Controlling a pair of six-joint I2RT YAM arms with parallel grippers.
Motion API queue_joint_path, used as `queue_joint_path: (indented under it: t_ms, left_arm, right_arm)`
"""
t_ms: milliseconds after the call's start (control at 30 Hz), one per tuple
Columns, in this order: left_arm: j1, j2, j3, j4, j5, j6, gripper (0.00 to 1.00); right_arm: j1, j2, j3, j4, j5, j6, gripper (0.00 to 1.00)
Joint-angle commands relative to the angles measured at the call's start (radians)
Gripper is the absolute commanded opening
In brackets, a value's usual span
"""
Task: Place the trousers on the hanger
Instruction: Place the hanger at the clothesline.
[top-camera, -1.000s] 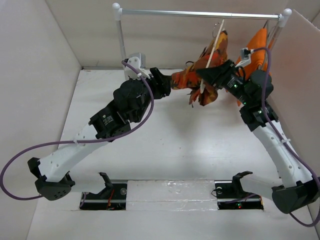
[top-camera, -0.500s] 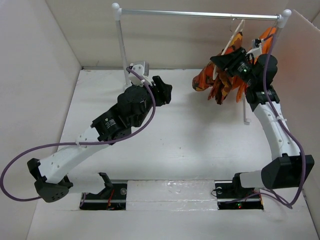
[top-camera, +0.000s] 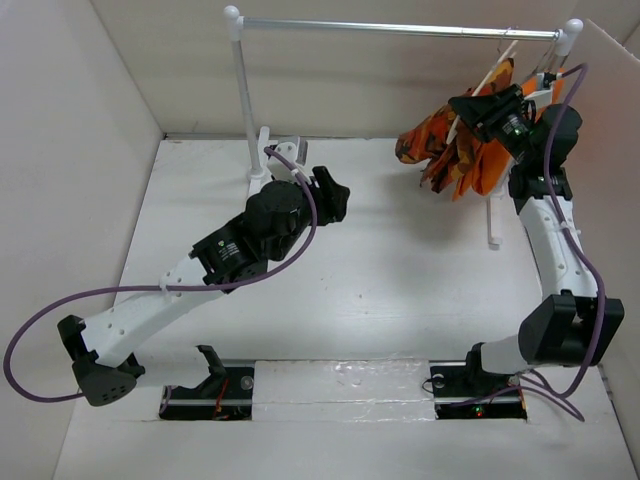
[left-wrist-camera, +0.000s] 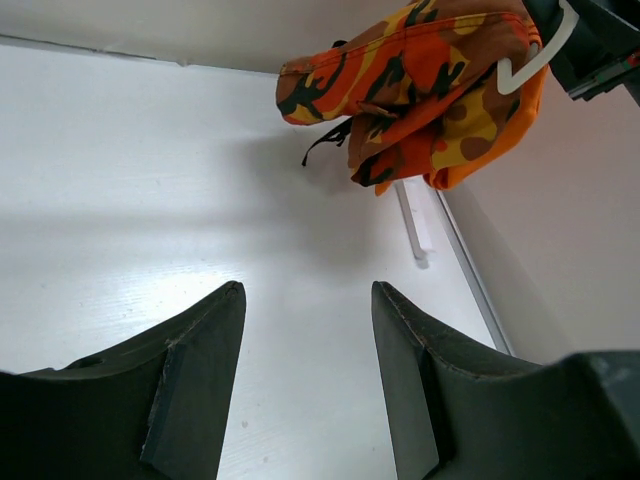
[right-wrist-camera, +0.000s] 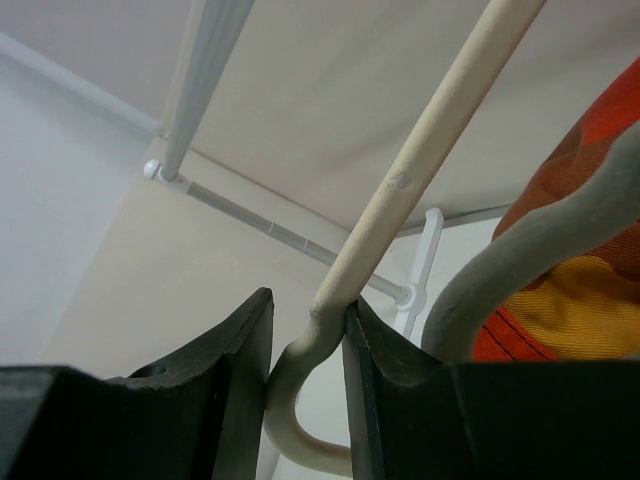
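Note:
The camouflage trousers (top-camera: 440, 147) hang folded over the cream hanger (top-camera: 490, 72), high at the back right just under the rail. My right gripper (top-camera: 482, 104) is shut on the hanger. In the right wrist view the hanger's thin bar (right-wrist-camera: 440, 130) runs between the jaws of the right gripper (right-wrist-camera: 308, 305), with the trousers (right-wrist-camera: 585, 290) at the right edge. My left gripper (top-camera: 335, 194) is open and empty over the table's middle. Seen from the left wrist, the left gripper (left-wrist-camera: 307, 295) points at the trousers (left-wrist-camera: 420, 90), well short of them.
A silver rail (top-camera: 400, 28) spans the back on white posts (top-camera: 243, 100). A plain orange garment (top-camera: 497, 165) hangs behind the trousers by the right post (top-camera: 492, 215). Side walls (top-camera: 70, 150) close in the table.
My right arm has carried the hanger and trousers back and to the right, close under the rail. My left gripper, which was at the trousers' edge, has sunk a little.

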Motion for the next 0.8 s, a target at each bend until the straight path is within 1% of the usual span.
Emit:
queue_joint_path:
  t_ms: [0, 333, 467, 500, 567, 600, 633, 667, 700, 733, 767]
  left_arm:
    - [0.002, -0.013, -0.005, 0.030, 0.033, -0.022, 0.49]
    - [0.002, -0.007, -0.007, 0.028, 0.055, -0.044, 0.49]
    - [0.002, -0.002, -0.010, 0.024, 0.066, -0.057, 0.49]
    - [0.002, -0.002, -0.008, 0.024, 0.067, -0.060, 0.49]
    - [0.002, 0.001, -0.012, 0.022, 0.072, -0.065, 0.49]
    - [0.002, 0.002, -0.015, 0.021, 0.073, -0.068, 0.49]
    - [0.002, 0.007, -0.018, 0.019, 0.072, -0.071, 0.50]
    - [0.002, 0.007, -0.018, 0.019, 0.072, -0.071, 0.50]
    - [0.002, 0.014, -0.019, 0.011, 0.073, -0.074, 0.51]
    - [0.002, 0.018, -0.018, 0.005, 0.073, -0.079, 0.52]
    - [0.002, 0.022, -0.021, -0.002, 0.070, -0.091, 0.53]
  right_arm:
    - [-0.028, -0.021, 0.077, 0.312, 0.016, -0.033, 0.00]
    - [-0.046, 0.064, 0.082, 0.344, -0.007, -0.019, 0.00]
    - [-0.055, 0.065, 0.077, 0.308, 0.005, -0.034, 0.00]
    - [-0.056, 0.070, 0.073, 0.340, 0.002, -0.025, 0.00]
    - [-0.056, 0.087, 0.083, 0.337, -0.015, -0.018, 0.00]
    - [-0.056, 0.084, 0.088, 0.314, -0.015, -0.034, 0.05]
    - [-0.056, 0.062, 0.079, 0.259, -0.009, -0.080, 0.20]
    - [-0.056, 0.048, 0.067, 0.236, -0.003, -0.099, 0.27]
    - [-0.056, 0.030, 0.048, 0.220, 0.003, -0.112, 0.41]
    - [-0.056, 0.016, 0.033, 0.200, 0.003, -0.137, 0.47]
    - [-0.068, -0.008, 0.013, 0.188, -0.003, -0.152, 0.51]
